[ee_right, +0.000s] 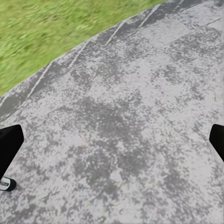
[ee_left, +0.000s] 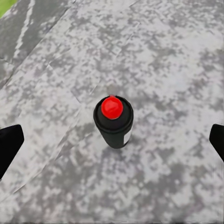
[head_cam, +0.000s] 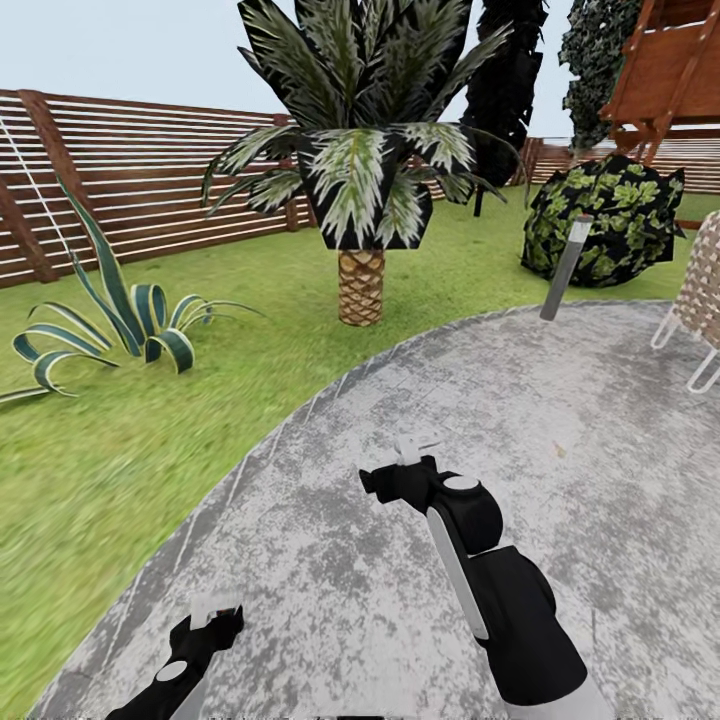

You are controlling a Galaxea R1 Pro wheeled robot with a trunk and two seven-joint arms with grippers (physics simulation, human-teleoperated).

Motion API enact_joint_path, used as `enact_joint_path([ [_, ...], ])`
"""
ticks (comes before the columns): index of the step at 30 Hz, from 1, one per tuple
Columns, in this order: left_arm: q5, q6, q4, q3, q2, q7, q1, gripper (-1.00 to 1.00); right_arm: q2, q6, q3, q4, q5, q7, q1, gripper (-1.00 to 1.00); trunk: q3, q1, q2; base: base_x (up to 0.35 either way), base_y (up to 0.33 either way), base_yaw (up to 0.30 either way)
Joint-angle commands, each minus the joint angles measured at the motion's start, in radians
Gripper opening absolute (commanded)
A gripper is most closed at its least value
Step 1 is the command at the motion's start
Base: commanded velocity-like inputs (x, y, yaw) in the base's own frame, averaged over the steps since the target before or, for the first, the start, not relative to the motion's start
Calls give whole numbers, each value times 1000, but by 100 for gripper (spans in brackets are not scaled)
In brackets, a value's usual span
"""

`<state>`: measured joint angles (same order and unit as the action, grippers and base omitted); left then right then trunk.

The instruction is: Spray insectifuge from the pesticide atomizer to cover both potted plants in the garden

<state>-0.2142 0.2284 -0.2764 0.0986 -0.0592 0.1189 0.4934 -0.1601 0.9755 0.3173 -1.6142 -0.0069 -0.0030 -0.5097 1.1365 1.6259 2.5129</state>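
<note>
The pesticide atomizer [ee_left: 113,122] stands upright on the grey patio, seen from above in the left wrist view as a black body with a round red tip. My left gripper [ee_left: 113,142] hangs over it, open, its black fingertips [ee_left: 10,145] wide apart and clear of the bottle. In the head view the left gripper [head_cam: 212,612] is low at the near left of the patio. My right gripper [head_cam: 414,452] is held farther forward over bare patio, and it is open with nothing between its fingers [ee_right: 9,144]. The potted plants are out of view.
Lawn [head_cam: 120,440] borders the round patio [head_cam: 420,400] on the left. A striped agave [head_cam: 110,320], a palm [head_cam: 360,200], a dark round bush [head_cam: 605,220] and a grey bollard lamp [head_cam: 565,270] stand ahead. A wicker chair [head_cam: 700,300] is at right, with a slatted fence [head_cam: 150,180] behind.
</note>
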Motion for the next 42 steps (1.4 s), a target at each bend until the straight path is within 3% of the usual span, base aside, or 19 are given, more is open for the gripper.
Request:
enact_joint_path([
  [1, -8, 3, 0, 9, 0, 5, 1, 100, 0, 2, -1, -1, -1, -1, -2, 100, 5, 0, 1, 0, 0, 0],
  [22, -6, 3, -15, 11, 8, -5, 5, 100, -1, 1, -3, -1, -1, -2, -21, 100, 86, 10, 6, 0, 0, 0],
  [31, 3, 2, -15, 13, 24, -3, 5, 100, -1, 0, -3, -1, -1, -2, -23, 100, 121, 14, 8, 0, 0, 0],
  [42, 9, 13, -16, 22, 27, -4, 5, 100, -2, 0, -3, -1, -1, -2, -23, 100, 121, 14, 8, -19, -4, 0],
])
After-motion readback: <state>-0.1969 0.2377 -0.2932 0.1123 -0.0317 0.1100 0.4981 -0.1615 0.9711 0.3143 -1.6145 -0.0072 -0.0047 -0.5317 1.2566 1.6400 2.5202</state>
